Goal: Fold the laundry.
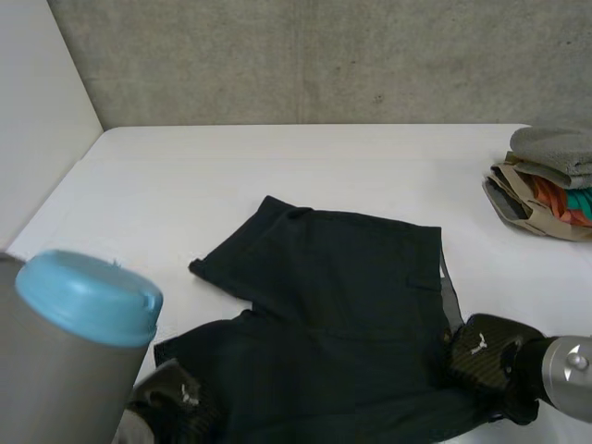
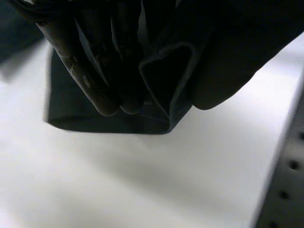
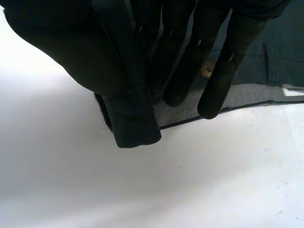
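Note:
Dark shorts [image 1: 342, 305] lie spread on the white table [image 1: 277, 166], one leg pointing to the far left. My left hand [image 1: 171, 398] is at the near left leg hem. In the left wrist view its fingers [image 2: 90, 76] and thumb pinch a folded bit of that hem [image 2: 95, 121], just above the table. My right hand [image 1: 486, 356] is at the near right corner of the shorts. In the right wrist view its fingers [image 3: 175, 57] and thumb pinch the cloth, and a corner [image 3: 135, 126] hangs down below them.
A stack of folded clothes [image 1: 546, 185] sits at the table's right edge. My left arm's light-blue cap [image 1: 88, 296] stands in front at the near left. A white wall [image 1: 37, 120] borders the table on the left, a concrete wall [image 1: 324, 55] at the back.

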Controlling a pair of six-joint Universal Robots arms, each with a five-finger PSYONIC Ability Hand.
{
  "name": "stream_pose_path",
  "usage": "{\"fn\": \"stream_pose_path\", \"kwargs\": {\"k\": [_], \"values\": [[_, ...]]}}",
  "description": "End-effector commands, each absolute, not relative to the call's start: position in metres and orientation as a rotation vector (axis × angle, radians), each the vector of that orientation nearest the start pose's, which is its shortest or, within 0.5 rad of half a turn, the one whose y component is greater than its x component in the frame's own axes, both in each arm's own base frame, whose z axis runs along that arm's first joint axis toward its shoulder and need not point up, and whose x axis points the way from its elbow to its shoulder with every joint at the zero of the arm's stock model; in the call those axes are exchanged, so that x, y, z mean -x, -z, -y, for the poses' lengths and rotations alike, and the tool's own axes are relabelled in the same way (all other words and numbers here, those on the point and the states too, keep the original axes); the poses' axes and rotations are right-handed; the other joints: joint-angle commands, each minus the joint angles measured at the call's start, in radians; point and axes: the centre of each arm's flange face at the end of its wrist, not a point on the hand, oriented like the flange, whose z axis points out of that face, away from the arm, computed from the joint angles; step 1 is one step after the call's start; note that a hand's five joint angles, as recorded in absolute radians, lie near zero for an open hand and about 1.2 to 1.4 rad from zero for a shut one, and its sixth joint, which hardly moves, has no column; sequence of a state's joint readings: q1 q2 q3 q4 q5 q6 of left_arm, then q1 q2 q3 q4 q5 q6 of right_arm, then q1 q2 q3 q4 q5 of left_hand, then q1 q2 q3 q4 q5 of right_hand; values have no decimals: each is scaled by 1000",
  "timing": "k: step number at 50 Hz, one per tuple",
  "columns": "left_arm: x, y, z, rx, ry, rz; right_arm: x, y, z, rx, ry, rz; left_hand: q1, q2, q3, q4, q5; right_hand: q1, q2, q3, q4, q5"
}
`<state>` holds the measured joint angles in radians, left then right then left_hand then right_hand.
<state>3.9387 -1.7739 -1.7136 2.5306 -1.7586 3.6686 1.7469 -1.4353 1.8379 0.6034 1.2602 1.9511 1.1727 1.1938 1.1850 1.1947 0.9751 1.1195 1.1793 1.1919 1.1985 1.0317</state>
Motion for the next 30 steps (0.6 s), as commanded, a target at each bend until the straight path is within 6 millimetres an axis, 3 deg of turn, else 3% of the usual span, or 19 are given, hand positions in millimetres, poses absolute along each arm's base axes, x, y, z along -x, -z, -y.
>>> {"fn": "stream_pose_path", "kwargs": {"k": [1,3,5,6,9,10,13,21,28,30], "values": [[274,-213,155,-1460,1196,-2250,-213,-194,207,1796,1260,-2290,224,202,211,202,247,277,217,204,198,190],[284,-220,194,-1330,1335,-2195,-221,-196,227,1719,1395,-2318,224,202,211,202,247,277,217,204,198,190],[290,-224,221,-1247,1420,-2166,-225,-197,240,1665,1486,-2342,224,202,211,202,247,277,217,204,198,190],[296,-229,247,-1179,1512,-2130,-230,-197,253,1610,1570,-2364,224,202,211,202,247,277,217,204,198,190],[307,-232,279,-1120,1624,-2082,-239,-197,271,1536,1686,-2373,224,202,211,202,247,277,217,204,198,190],[315,-230,298,-1104,1683,-2046,-244,-196,284,1482,1762,-2370,224,202,211,202,247,277,217,204,198,190],[330,-224,328,-1084,1764,-1984,-253,-190,309,1395,1895,-2345,224,202,211,202,247,277,217,204,198,190],[353,-194,370,-1069,1828,-1885,-275,-162,357,1300,2153,-2257,224,202,211,202,247,277,217,204,198,190],[374,-168,373,-1147,1890,-1840,-293,-138,378,1341,2288,-2189,224,202,211,202,247,277,217,204,198,190],[380,-165,374,-1148,1943,-1807,-295,-132,384,1362,2327,-2201,-240,-262,-253,-262,-217,-650,-710,-723,-729,-737]]}}
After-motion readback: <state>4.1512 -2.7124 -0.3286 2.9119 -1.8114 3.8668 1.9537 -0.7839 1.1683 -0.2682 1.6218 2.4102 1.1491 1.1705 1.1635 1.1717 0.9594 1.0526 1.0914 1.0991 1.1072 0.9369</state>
